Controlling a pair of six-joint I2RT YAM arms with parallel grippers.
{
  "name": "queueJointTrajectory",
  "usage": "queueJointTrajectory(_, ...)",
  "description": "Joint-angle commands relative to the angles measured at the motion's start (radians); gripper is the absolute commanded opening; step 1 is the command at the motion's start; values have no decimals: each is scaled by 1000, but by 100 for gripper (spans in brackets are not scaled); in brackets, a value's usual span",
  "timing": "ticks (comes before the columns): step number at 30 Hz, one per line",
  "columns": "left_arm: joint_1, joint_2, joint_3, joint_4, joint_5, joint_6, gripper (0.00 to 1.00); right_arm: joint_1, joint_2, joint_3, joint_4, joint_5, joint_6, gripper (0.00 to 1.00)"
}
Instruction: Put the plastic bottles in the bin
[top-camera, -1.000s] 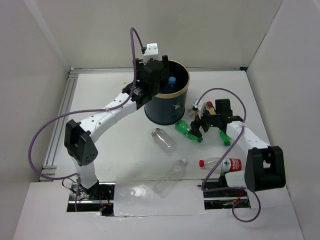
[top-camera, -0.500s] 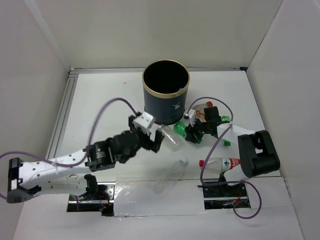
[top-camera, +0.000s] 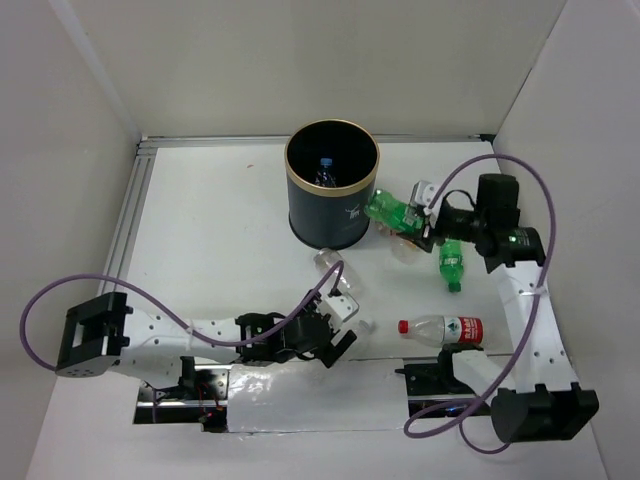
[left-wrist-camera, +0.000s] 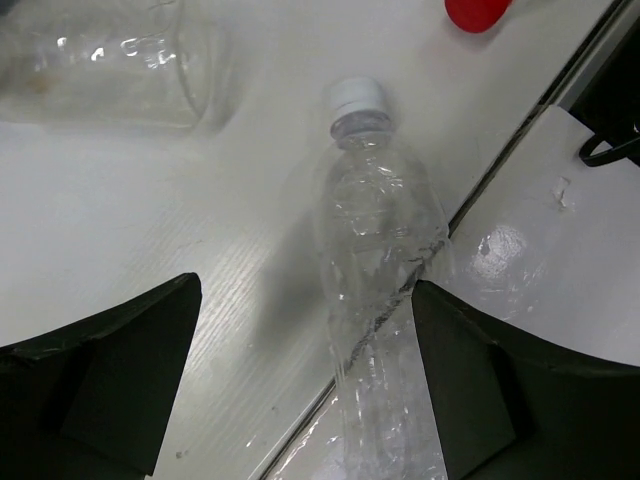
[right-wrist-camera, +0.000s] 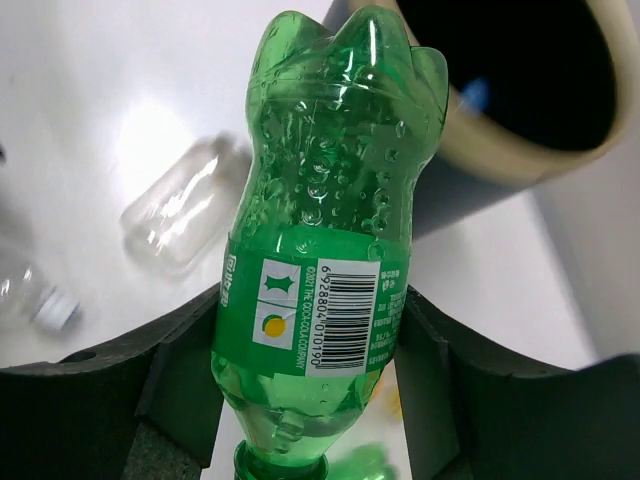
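Note:
The dark bin with a gold rim stands at the back centre, a blue-capped bottle inside it. My right gripper is shut on a green bottle, held in the air just right of the bin; in the right wrist view the green bottle sits label-deep between the fingers. My left gripper hangs open and low at the table's front edge, straddling a clear white-capped bottle that lies flat. A second green bottle and a red-capped clear bottle lie on the right.
A capless clear bottle lies in front of the bin, also seen as the clear bottle in the left wrist view. A pale bottle lies under the right gripper. The table's front lip runs under the white-capped bottle.
The left arm swung from over the bin down to the front edge, over the white-capped bottle. The right gripper shut on the green bottle and lifted it toward the bin.

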Motion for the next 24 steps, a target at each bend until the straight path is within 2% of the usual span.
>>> queueJointTrajectory(1, -3, 42, -17, 135, 50, -10, 99, 7, -4, 118, 95, -118, 156, 19)
queueJointTrajectory(2, -3, 62, -17, 135, 50, -23, 99, 31, 12, 165, 164, -134, 218, 19)
queueJointTrajectory(3, -3, 85, -8, 135, 50, -24, 99, 47, 61, 192, 303, -134, 282, 19)
queueJointTrajectory(5, -3, 147, 1, 125, 23, -24, 99, 96, 132, 247, 416, -82, 431, 21)
queueJointTrajectory(9, -3, 198, 15, 135, 3, -34, 99, 239, 376, 499, 449, 75, 442, 33)
queueJointTrajectory(10, -3, 198, 24, 135, 3, -34, 99, 277, 472, 538, 449, 90, 456, 46)
queueJointTrajectory(13, -3, 252, 48, 120, -16, -57, 99, 332, 613, 675, 436, 136, 511, 65)
queueJointTrajectory(14, -3, 280, 64, 93, -25, -71, 99, 341, 652, 725, 404, 148, 545, 83)
queueJointTrajectory(16, -3, 307, 78, 83, -48, -80, 97, 342, 652, 746, 389, 133, 556, 94)
queueJointTrajectory(17, -3, 320, 78, 62, -65, -92, 88, 342, 642, 737, 389, 133, 577, 99)
queueJointTrajectory(18, -3, 329, 88, 51, -65, -93, 78, 332, 619, 709, 407, 133, 589, 99)
queueJointTrajectory(19, -3, 329, 88, 51, -65, -93, 54, 322, 561, 615, 433, 133, 589, 100)
queueJointTrajectory(20, -3, 329, 101, 51, -65, -93, 54, 305, 531, 614, 433, 133, 589, 100)
queueJointTrajectory(21, -3, 317, 101, 30, -75, -93, 21, 296, 502, 589, 433, 171, 609, 100)
queueJointTrajectory(22, -3, 300, 113, 13, -75, -93, 11, 271, 475, 544, 433, 202, 620, 100)
queueJointTrajectory(24, -3, 219, 150, -24, -97, -93, 0, 236, 399, 497, 412, 260, 642, 100)
